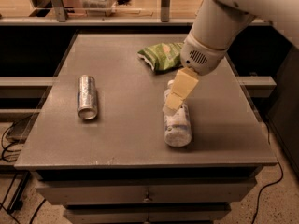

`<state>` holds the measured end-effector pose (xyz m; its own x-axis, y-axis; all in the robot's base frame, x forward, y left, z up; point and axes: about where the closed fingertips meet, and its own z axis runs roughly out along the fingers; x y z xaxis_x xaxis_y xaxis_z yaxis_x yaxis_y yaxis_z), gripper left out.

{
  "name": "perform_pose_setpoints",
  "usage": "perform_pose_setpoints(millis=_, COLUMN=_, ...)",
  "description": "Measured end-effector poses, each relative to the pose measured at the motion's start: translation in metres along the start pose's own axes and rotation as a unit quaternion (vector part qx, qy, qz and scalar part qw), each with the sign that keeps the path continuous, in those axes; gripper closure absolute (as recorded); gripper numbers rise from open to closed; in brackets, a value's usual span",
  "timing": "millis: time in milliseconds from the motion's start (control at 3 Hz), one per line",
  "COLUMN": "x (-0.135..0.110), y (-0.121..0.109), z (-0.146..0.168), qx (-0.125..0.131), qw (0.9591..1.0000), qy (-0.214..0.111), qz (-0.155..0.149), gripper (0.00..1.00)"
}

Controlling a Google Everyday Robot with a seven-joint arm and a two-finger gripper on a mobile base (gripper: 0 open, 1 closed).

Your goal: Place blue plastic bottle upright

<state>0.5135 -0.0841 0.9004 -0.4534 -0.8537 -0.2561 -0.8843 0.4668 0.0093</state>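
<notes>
The blue plastic bottle [176, 125] lies on its side on the grey table [126, 125], right of centre, with its cap end pointing away from me and its base toward the front edge. The gripper [174, 104], with cream-coloured fingers, hangs from the white arm directly over the bottle's upper half and hides the neck and part of the label. I cannot tell whether it touches the bottle.
A silver drink can [87, 97] lies on its side at the table's left. A green snack bag [161, 56] lies at the back, behind the bottle. The white arm [219, 27] reaches in from the upper right. Drawers sit below the tabletop.
</notes>
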Motion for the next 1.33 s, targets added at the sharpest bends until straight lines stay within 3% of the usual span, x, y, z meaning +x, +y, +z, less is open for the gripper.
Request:
perform_pose_setpoints(millis=667, x=0.006, y=-0.018, z=0.039, qx=-0.021, qw=0.9979, qy=0.033, qz=0.052, gripper=0.0)
perform_pose_setpoints(millis=1333, x=-0.011, y=-0.011, z=0.05, qx=-0.032, qw=0.997, qy=0.039, qz=0.059, gripper=0.0)
